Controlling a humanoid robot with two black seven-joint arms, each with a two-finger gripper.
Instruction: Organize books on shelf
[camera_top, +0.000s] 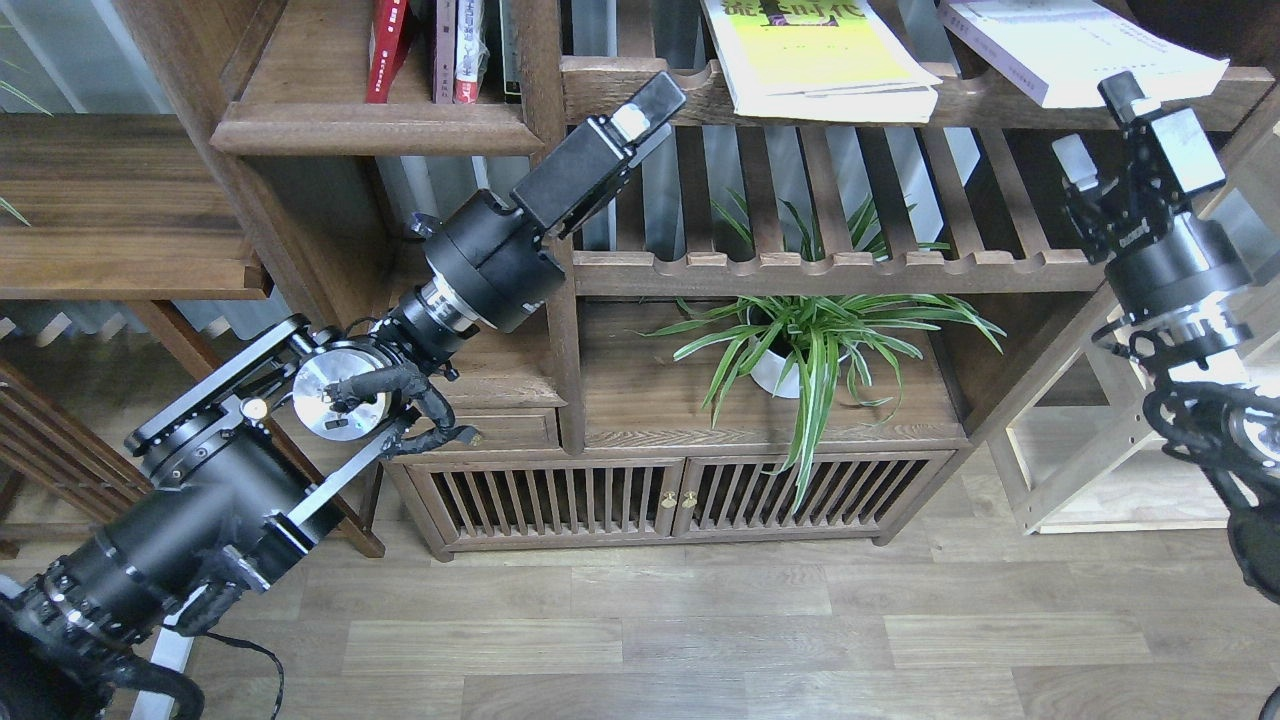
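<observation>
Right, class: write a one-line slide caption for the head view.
Both grippers, left and right, raised toward the slatted rack holding a yellow-green book and white book.

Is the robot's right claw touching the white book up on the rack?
Cannot tell. In the head view the right gripper sits just under the white book, overlapping its edge, but no contact or gap shows plainly.

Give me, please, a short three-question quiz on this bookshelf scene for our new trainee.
1. True or false: the yellow-green book stands upright.
2. The potted plant sits: A) on the floor, B) under the slatted rack, C) on the top shelf.
3. Which gripper is nearer the white book?

Key:
1. False; it lies flat on the rack.
2. B.
3. The right gripper; the left gripper is nearer the yellow-green book.
</observation>
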